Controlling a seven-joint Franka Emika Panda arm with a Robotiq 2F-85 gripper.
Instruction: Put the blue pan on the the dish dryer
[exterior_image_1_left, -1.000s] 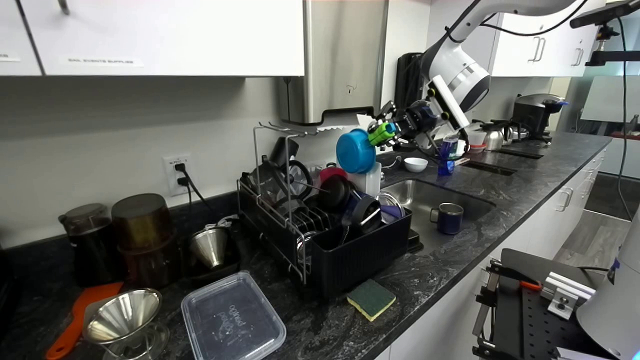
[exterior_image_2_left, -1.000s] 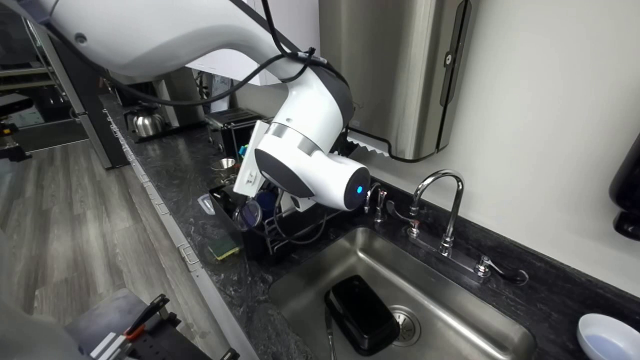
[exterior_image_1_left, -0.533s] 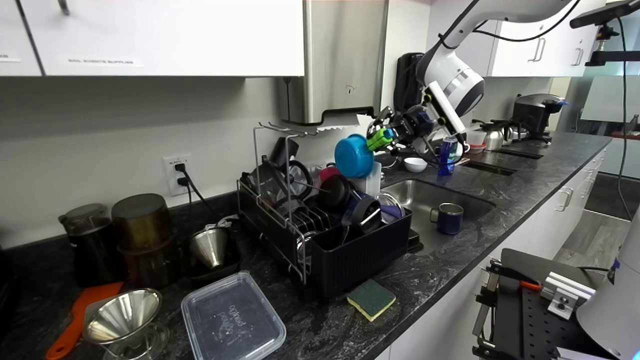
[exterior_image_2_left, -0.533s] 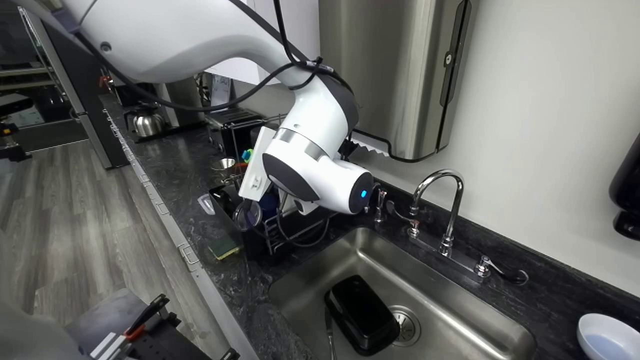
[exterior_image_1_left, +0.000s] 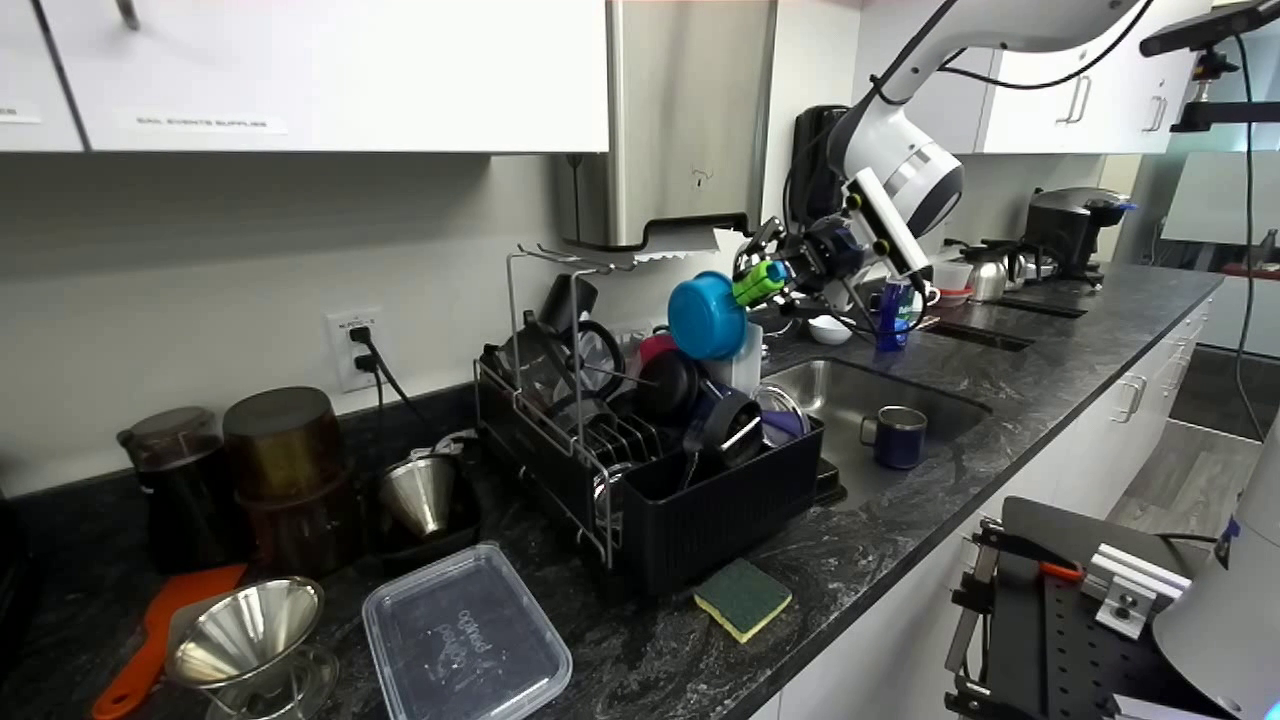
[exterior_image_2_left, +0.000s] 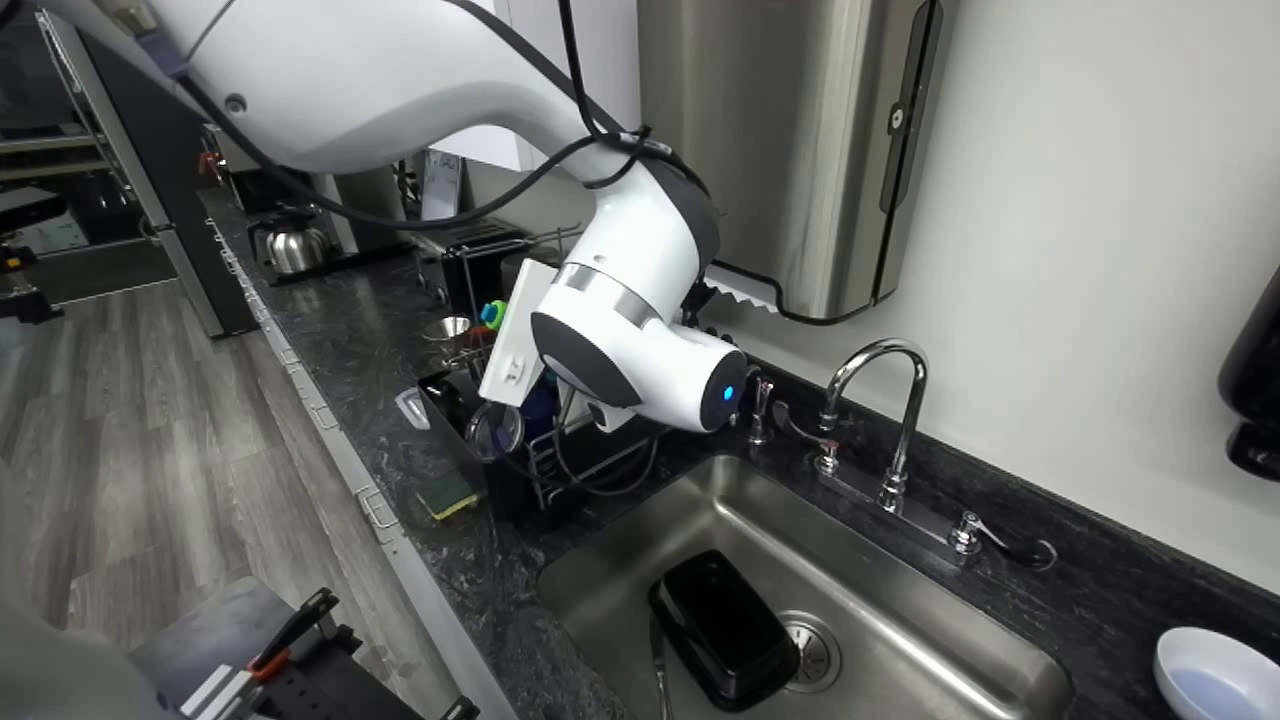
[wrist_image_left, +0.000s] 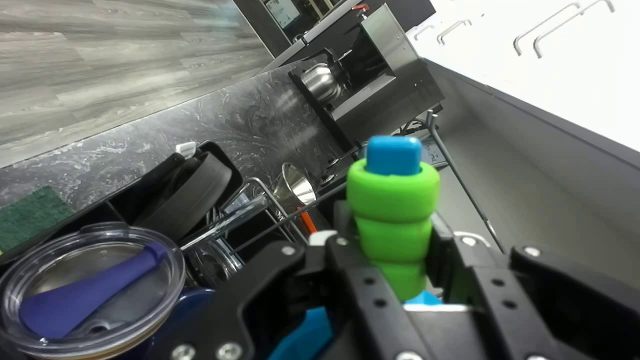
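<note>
The gripper (wrist_image_left: 392, 230) is clasping the pan (exterior_image_1_left: 707, 315) by its green handle (wrist_image_left: 394, 195), jaws snug around it. The pan is hanging over the end of the rack (exterior_image_1_left: 700, 520) nearest the sink (exterior_image_2_left: 900, 630); whether it is touching the dishes (exterior_image_1_left: 668, 388) is unclear.

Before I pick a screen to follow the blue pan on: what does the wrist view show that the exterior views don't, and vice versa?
Only the wrist view: a close look at the fingers on either side of the green handle.

Only the exterior views: the sink, the faucet and the white bowl.

Shared: the dish rack, the sponge and the green handle; the blue pan too, plain in an exterior view but only in slivers in the wrist view.
</note>
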